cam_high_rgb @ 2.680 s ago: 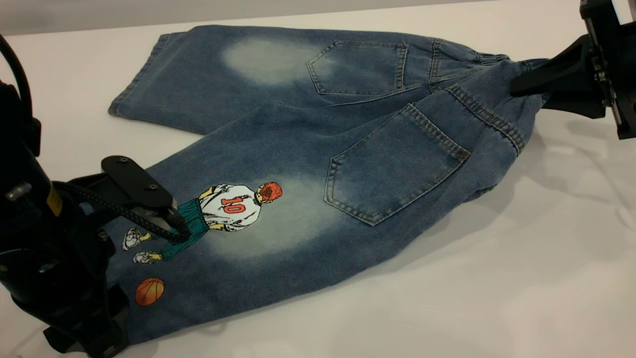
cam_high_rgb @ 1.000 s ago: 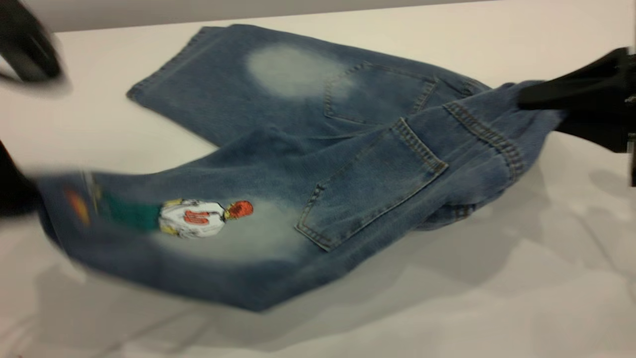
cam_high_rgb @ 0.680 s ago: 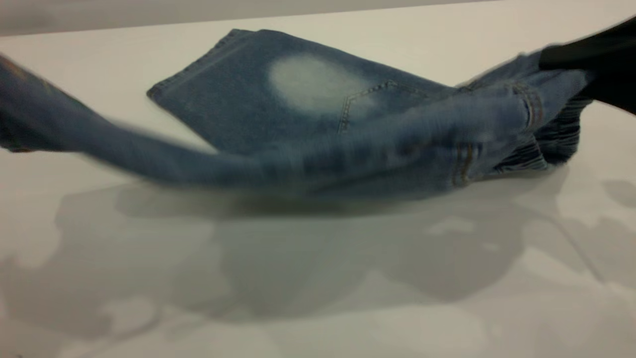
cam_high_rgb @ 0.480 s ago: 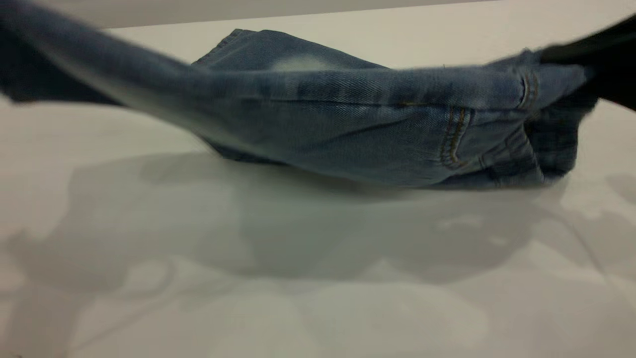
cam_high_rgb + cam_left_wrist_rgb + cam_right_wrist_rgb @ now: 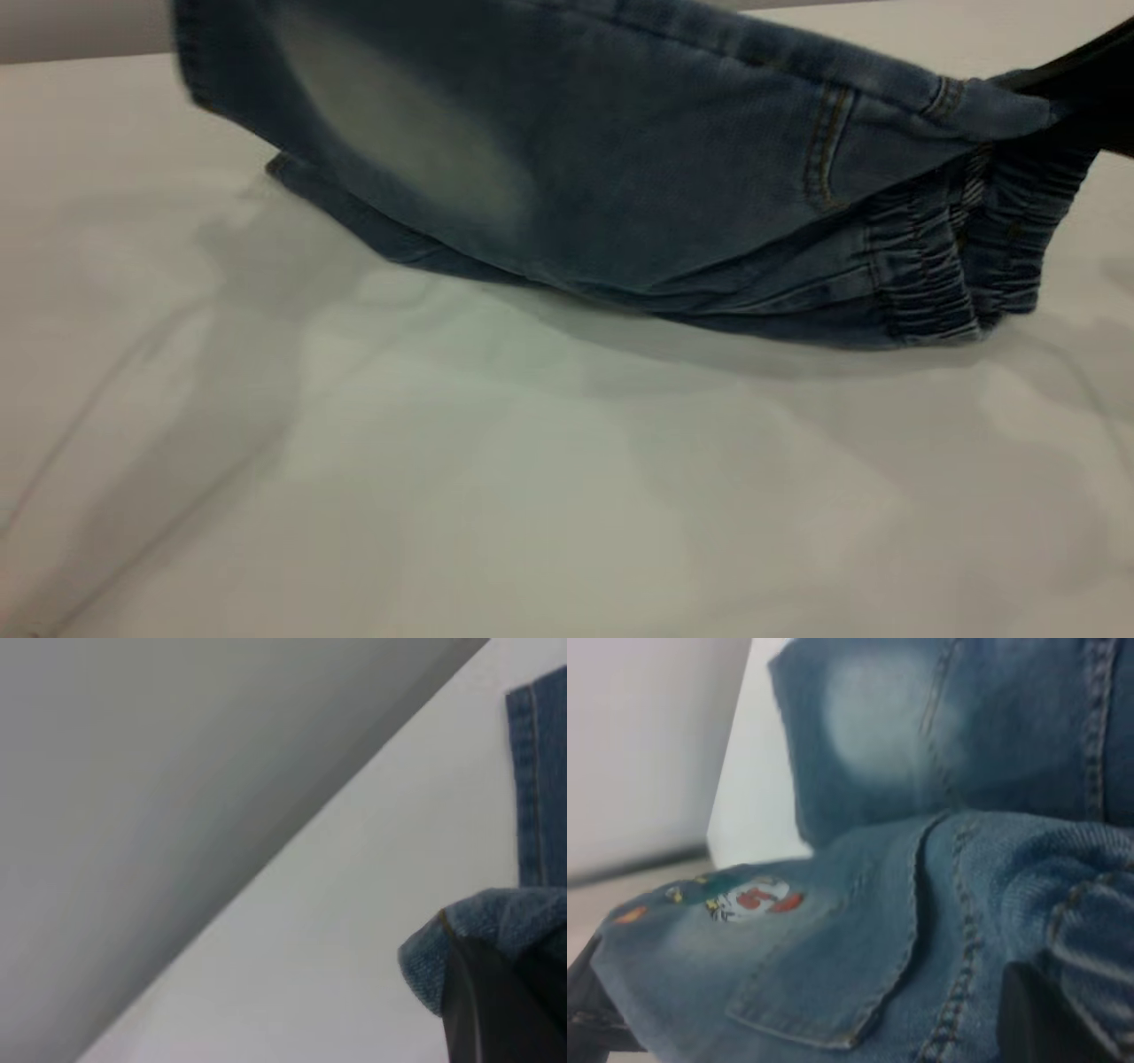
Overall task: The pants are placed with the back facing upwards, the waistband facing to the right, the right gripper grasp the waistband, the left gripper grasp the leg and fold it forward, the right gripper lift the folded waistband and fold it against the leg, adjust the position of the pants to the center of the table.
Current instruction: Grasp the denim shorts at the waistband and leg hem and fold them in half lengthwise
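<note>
The blue denim pants [image 5: 620, 159] hang partly lifted off the table [image 5: 532, 487]. The printed leg [image 5: 399, 133] is raised and swung over the plain leg, its underside with a pale patch facing the exterior camera. Its player print [image 5: 749, 901] shows in the right wrist view, lower in the picture than the plain leg [image 5: 877, 718]. My right gripper [image 5: 1054, 97] is shut on the ruched waistband [image 5: 930, 266] at the right edge. My left gripper [image 5: 518, 970] is outside the exterior view. Its dark finger [image 5: 487, 1010] pinches a bunched denim hem [image 5: 434, 952] of the leg.
The pale tabletop stretches wide in front of the pants, crossed by soft shadows. A grey wall [image 5: 177, 771] runs behind the table's far edge. The plain leg's hem [image 5: 532, 780] lies flat on the table below my left gripper.
Both grippers have lifted the denim. The left one carried the printed leg up and away from the camera, over the plain leg, flipping its print out of the exterior view.
</note>
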You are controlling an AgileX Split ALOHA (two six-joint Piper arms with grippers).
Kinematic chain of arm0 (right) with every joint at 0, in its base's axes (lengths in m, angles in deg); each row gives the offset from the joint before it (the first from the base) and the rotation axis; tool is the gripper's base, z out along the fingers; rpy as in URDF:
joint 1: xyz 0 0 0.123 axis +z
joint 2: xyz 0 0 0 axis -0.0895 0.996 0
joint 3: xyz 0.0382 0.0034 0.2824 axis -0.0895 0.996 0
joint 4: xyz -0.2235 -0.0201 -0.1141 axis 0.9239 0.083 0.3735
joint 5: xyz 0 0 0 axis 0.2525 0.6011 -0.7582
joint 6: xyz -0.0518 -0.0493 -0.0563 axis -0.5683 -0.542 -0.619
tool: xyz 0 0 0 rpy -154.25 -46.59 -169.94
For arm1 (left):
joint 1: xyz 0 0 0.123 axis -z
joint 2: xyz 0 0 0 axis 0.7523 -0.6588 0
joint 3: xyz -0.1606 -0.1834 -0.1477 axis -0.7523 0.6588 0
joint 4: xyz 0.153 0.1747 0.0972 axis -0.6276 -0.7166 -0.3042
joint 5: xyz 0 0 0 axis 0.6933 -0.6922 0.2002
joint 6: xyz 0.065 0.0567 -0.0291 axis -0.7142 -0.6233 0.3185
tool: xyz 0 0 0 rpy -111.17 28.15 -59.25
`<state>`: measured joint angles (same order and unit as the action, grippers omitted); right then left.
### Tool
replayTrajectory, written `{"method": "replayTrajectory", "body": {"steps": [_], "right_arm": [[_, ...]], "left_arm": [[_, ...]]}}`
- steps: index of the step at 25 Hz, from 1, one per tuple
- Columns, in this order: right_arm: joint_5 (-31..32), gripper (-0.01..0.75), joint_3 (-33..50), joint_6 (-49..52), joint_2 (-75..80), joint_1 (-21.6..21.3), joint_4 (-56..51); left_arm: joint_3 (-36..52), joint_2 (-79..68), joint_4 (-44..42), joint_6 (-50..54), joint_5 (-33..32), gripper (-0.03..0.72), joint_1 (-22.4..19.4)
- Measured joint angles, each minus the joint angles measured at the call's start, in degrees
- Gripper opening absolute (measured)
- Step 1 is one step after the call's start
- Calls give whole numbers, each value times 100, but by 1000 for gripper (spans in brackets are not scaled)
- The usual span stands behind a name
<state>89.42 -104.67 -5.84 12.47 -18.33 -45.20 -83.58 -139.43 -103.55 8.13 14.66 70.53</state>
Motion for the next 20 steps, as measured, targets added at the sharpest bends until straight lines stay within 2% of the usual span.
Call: {"method": "replayTrajectory", "body": {"steps": [6, 9, 20], "right_arm": [[-551, 36, -284, 428, 340, 0, 1], [-572, 36, -481, 542, 659, 0, -6], [-481, 36, -659, 654, 1124, 0, -2]], "left_arm": [[-1226, -1271, -16, -3, 213, 37, 0], [-1630, -1699, -11, -24, 218, 37, 0], [-1722, -2215, 19, -31, 319, 37, 6]]}}
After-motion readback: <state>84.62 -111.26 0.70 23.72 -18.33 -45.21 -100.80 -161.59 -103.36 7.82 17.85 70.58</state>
